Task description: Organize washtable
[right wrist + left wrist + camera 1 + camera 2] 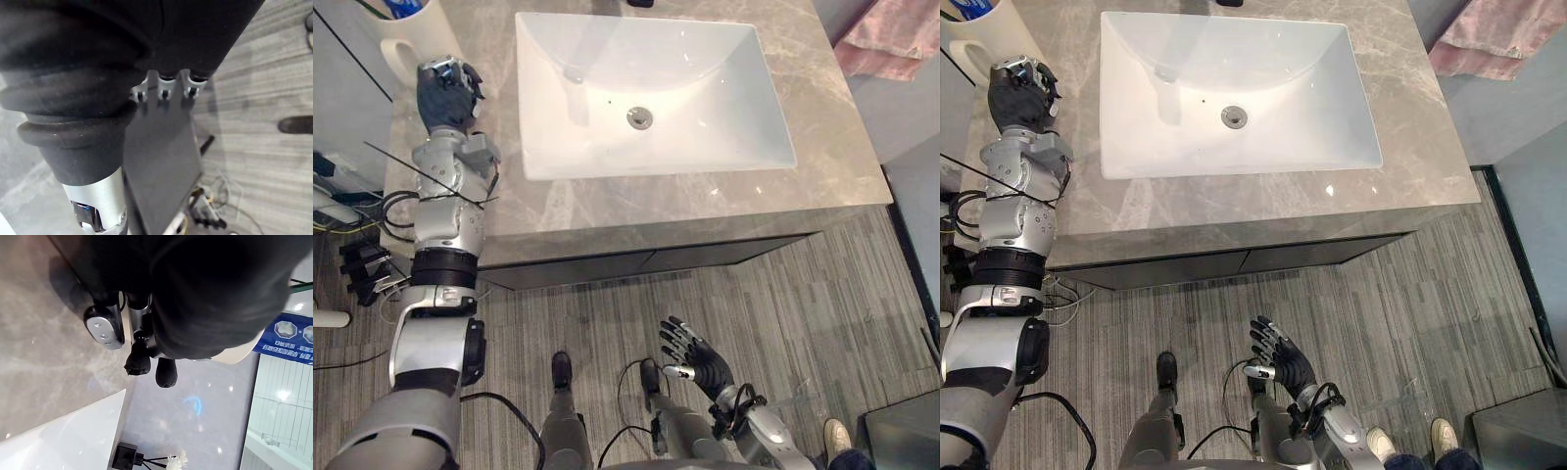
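Note:
A white cup (pixel 403 31) with a handle stands at the back left corner of the grey marble counter (pixel 685 201), with a blue item (pixel 401 8) sticking out of it. My left hand (pixel 448 90) hovers over the counter just right of the cup's handle, left of the white sink (pixel 646 88). In the left wrist view its fingertips (pixel 165 373) curl inward with nothing between them and the thumb, and the cup (pixel 234 352) lies just past them. My right hand (pixel 698 357) hangs low over the floor in front of the counter, fingers spread and empty.
A small black holder (pixel 128 456) with white stems stands behind the sink at the counter's back edge. A pink towel (pixel 891 44) lies to the right, beyond the counter. A dark cabinet front (pixel 646 262) runs under the counter's near edge, above grey striped flooring (pixel 822 313).

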You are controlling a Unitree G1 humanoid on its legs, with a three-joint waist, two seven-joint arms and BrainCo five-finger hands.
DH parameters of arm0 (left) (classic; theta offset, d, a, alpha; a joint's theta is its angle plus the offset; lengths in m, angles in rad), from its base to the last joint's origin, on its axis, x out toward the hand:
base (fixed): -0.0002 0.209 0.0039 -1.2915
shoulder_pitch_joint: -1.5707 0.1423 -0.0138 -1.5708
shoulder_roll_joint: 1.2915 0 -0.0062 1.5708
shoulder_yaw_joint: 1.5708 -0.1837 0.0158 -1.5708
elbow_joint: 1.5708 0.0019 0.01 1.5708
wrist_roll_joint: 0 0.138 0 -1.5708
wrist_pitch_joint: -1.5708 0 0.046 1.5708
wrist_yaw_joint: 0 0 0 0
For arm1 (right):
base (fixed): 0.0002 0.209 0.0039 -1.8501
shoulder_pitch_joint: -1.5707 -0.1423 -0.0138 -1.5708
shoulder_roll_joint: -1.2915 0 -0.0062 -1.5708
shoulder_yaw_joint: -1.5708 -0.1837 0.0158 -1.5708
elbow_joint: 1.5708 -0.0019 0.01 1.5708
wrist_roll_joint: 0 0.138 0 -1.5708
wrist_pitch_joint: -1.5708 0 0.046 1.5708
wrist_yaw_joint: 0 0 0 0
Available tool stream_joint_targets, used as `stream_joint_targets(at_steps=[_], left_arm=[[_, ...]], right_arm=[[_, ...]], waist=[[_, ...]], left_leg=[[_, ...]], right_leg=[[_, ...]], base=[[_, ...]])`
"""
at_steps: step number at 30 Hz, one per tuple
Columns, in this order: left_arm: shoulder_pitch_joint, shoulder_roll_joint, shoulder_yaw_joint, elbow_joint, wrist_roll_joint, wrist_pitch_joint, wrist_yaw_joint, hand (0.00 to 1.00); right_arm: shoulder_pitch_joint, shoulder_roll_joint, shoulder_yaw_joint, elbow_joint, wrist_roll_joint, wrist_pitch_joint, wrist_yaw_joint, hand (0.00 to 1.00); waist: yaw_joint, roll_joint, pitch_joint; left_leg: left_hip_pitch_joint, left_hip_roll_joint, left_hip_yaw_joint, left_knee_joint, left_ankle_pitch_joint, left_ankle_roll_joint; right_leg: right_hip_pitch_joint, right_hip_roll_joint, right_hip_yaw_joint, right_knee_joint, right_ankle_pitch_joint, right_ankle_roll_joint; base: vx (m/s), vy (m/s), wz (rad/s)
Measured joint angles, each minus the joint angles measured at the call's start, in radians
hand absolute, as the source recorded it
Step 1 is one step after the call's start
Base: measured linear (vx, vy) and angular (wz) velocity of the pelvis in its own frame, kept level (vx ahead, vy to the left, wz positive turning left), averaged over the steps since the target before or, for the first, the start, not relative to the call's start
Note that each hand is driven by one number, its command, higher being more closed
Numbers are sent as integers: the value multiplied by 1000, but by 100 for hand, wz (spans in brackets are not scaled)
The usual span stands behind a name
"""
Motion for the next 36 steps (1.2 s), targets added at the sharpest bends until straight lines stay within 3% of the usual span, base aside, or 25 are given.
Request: stream_joint_targets(at_steps=[11, 19, 27, 36], left_arm=[[174, -59, -66, -183, 0, 11, -70, 100], [276, -60, -53, -208, 0, 14, -87, 100], [293, -71, 41, -195, 47, 16, -29, 100], [217, -69, 100, -16, 111, 17, 47, 100]], right_arm=[[-6, -3, 0, 5, 9, 3, 5, 0], [-5, -21, 1, 28, 8, 7, 29, 0], [22, -21, 12, 49, 1, 9, 44, 0], [56, -17, 41, 46, -1, 9, 47, 0]], waist=[[3, 7, 0], [7, 44, -16], [19, 55, -53], [26, 45, -86]], left_leg=[[37, -7, -18, 0, 0, 0], [53, -10, -54, -1, 8, 1], [53, -11, -81, -1, 13, -1], [54, -11, -80, -1, 14, -3]], right_leg=[[47, -13, -28, -2, -1, 0], [79, -14, -65, -2, -3, -1], [88, -13, -94, -1, -7, -4], [86, -13, -94, 2, -7, -4]], base=[[-8, -1, 4], [-20, -4, 12], [-21, -6, 10], [0, 0, 0]])
